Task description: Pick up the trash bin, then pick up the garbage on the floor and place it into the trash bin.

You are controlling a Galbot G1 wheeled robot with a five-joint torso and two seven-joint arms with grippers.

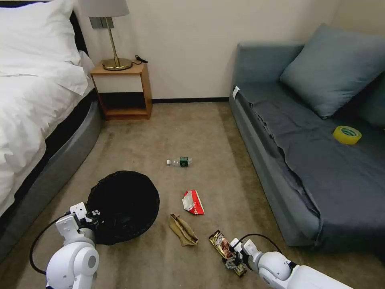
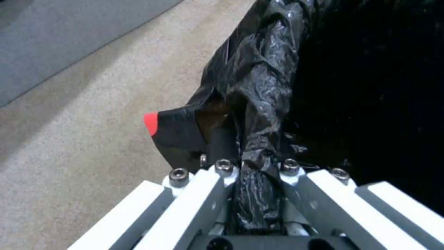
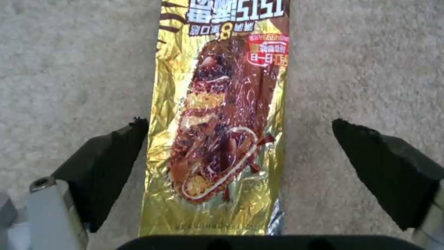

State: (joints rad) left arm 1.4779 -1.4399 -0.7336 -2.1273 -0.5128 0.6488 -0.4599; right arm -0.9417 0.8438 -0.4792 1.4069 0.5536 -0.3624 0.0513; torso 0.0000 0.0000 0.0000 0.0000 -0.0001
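Right gripper (image 1: pixel 232 260): low over the tan carpet (image 1: pixel 180 132), jaws spread wide apart, one black finger pad (image 3: pixel 109 163) on each side of the flat dark brown-and-gold foil snack wrapper (image 3: pixel 222 132). The wrapper lies on the carpet between the pads; neither pad visibly touches it.

Left gripper (image 1: pixel 93 214): clamped on the near rim of the small round trash bin lined with crinkly black plastic bag (image 1: pixel 123 206); the left wrist view shows the bag bunched between its closed fingers (image 2: pixel 180 135).

Beyond the wrapper, between it and the bin, lies a crumpled tan paper (image 1: pixel 183 229). Farther out is a red-and-white packet (image 1: pixel 193 202), then a small clear bottle with green label (image 1: pixel 180 161), lying on its side, well apart from the rest.
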